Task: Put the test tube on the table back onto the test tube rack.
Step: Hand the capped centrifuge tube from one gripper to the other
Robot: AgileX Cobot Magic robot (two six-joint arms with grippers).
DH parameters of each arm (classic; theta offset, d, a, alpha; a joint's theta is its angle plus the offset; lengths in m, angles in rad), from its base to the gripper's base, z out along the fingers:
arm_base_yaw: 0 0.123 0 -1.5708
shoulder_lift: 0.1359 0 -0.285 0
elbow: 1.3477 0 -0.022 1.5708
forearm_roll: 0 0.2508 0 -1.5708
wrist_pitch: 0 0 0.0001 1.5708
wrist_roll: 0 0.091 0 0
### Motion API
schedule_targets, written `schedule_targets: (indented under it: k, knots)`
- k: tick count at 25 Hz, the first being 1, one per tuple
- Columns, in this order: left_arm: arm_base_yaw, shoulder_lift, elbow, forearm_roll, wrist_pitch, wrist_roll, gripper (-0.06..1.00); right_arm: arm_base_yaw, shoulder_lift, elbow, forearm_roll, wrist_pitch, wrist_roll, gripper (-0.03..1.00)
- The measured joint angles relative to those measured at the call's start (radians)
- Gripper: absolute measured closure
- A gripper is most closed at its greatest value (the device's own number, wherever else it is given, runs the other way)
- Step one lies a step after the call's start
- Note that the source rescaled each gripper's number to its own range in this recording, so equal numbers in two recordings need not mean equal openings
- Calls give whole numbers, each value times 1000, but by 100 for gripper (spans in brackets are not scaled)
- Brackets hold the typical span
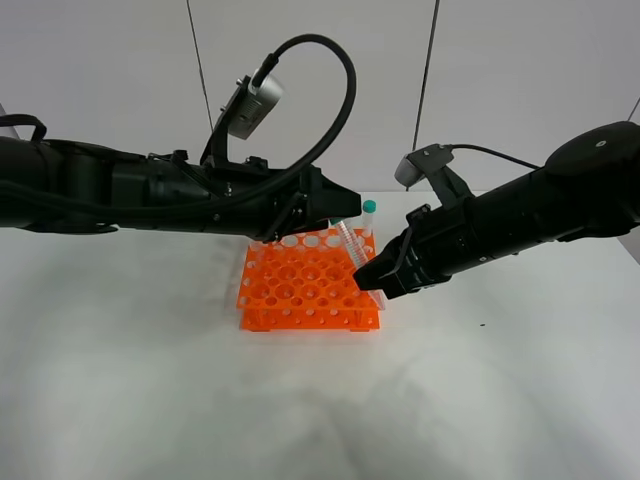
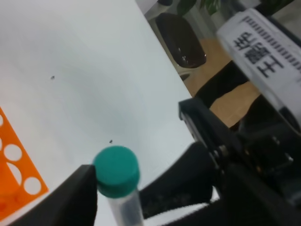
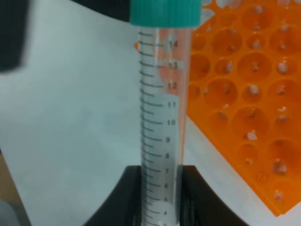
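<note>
Tube (image 3: 160, 117), marks 4–14 readable, pinched low by right gripper (image 1: 370, 280), tilted beside rack's (image 1: 300, 292) right edge. Left gripper (image 1: 338, 214) at its cap (image 3: 164, 12); it's open, not gripping. Two tubes counted; second tube (image 1: 369, 222) stands behind.

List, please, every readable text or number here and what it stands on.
"14", "13", "12", "11", "10", "9", "8", "7", "6", "5", "4": graduation numbers on the test tube.
White label: two Chinese characters, only "王" clear enough to read.
Embossed mark on the test tube rack: too small to read.
</note>
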Motion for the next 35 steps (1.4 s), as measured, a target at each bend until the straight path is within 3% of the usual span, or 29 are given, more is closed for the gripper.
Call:
schedule_targets:
  k: [13,16,19,21,29,31,33,35]
  knots:
    - [-3,21,-18,-1,13,2,5,3,0,0,29,26,0,94]
    - [-3,21,-18,-1,7,2,29,3,0,0,29,27,0,94]
    - [-3,22,-18,-1,4,2,65,3,0,0,29,29,-3,94]
    - [-3,22,-18,-1,0,2,94,3,0,0,29,30,-4,94]
    - [-3,22,-18,-1,-3,1,94,3,0,0,29,26,-4,94]
    - [-3,22,-18,-1,0,-4,94,3,0,0,29,18,2,83]
    - [-4,22,-18,-1,12,-6,94,3,0,0,27,-2,20,45]
    - [-5,22,-20,-1,13,-6,94,3,-2,-4,3,-1,38,16]
